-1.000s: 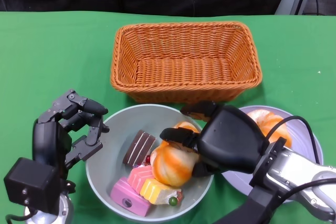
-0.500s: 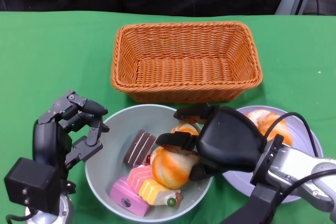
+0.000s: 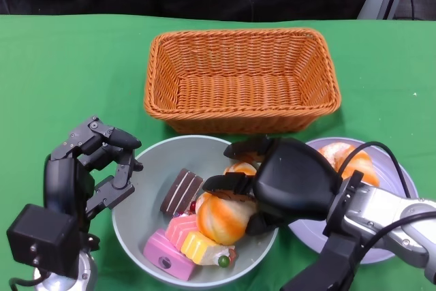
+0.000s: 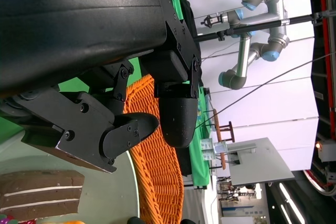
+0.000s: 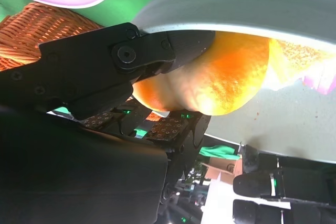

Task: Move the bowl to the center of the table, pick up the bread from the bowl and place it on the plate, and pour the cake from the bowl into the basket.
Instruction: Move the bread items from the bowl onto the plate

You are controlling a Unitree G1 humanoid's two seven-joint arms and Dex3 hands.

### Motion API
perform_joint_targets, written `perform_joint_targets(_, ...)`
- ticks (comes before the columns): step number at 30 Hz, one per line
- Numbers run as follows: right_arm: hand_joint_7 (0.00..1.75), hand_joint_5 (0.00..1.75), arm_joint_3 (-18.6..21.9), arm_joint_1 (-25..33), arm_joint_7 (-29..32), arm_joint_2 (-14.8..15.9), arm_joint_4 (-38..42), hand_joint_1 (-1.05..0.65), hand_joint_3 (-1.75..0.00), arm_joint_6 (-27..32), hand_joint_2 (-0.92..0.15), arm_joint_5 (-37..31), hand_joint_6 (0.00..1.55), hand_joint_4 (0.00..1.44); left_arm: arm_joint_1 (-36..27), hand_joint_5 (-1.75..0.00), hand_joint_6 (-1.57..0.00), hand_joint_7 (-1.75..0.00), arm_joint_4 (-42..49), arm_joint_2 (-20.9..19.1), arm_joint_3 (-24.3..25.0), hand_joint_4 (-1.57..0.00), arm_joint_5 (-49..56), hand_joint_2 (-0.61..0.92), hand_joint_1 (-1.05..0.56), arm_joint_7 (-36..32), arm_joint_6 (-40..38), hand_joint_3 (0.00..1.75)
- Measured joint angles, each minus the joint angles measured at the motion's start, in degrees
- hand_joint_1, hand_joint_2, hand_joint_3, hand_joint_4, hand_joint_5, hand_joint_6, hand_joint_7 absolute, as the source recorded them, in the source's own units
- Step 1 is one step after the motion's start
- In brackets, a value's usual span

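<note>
- Head view: bowl (image 3: 136,226) sits near the middle of the green worktop (image 3: 68,66), in front of the basket (image 3: 242,80), so the centering step looks done. The right hand (image 3: 272,185) is open around an orange bread (image 3: 221,219) over the bowl's right side. One bread (image 3: 344,158) already lies on the plate (image 3: 392,236), just right of the bowl. Cake (image 3: 180,192) pieces are in the bowl, and the basket has nothing in it, so pouring is left. The left hand (image 3: 95,165) is beside the bowl's left rim, fingers closed and holding nothing.
- Right wrist view: fingers (image 5: 157,56) are still spread at the bread (image 5: 220,77), with the bowl's grey wall (image 5: 252,3) close behind it. The bread is not lifted yet.
- Left wrist view: left-hand fingers (image 4: 176,108) are closed with nothing between them; a brown cake (image 4: 39,200) shows in the bowl beyond, and the basket (image 4: 155,166).
</note>
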State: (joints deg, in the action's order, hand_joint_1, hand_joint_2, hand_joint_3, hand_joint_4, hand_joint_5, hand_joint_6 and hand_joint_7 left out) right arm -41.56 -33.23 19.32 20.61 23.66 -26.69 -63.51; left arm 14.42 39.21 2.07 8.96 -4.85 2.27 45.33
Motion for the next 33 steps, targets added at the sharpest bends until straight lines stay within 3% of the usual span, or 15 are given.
perform_joint_targets(17,0.01,0.05,-1.32,-3.36,-1.25,-1.27,6.65,-0.64,-0.01,-3.64,-0.92,4.11,0.74,0.93,0.01,-1.56,-0.80,-1.29,-0.26,0.74,-0.07,-0.76,0.80,0.59,-0.04,-1.22,0.14,0.99)
perform_joint_targets(22,0.02,0.08,-1.91,-4.43,3.84,-2.06,10.93,-0.58,0.00,-6.37,-0.91,4.31,0.79,1.05,0.02,-1.55,-0.80,-1.29,-0.26,0.87,-0.04,-0.77,0.79,0.58,-0.04,-1.24,0.15,1.01)
perform_joint_targets(27,0.02,0.14,-2.97,-5.63,12.06,-3.46,16.90,-0.33,-0.06,-10.74,-0.92,4.37,0.84,1.25,0.16,-1.56,-0.80,-1.29,-0.23,0.87,-0.05,-0.76,0.98,0.58,-0.04,-1.24,0.66,1.02)
perform_joint_targets(31,0.04,0.17,-3.95,-7.02,15.81,-4.25,20.85,-0.27,-0.11,-13.06,-0.92,4.43,0.90,1.28,0.33,-1.56,-0.80,-1.29,-0.23,0.87,-0.07,-0.77,1.33,0.58,-0.04,-1.24,0.73,1.02)
perform_joint_targets(33,0.09,0.22,-4.14,-7.47,17.19,-4.53,22.24,-0.29,-0.07,-14.06,-0.92,4.53,1.04,1.27,0.32,-1.56,-0.80,-1.28,-0.24,0.88,-0.06,-0.77,1.63,0.58,-0.04,-1.26,0.72,1.02)
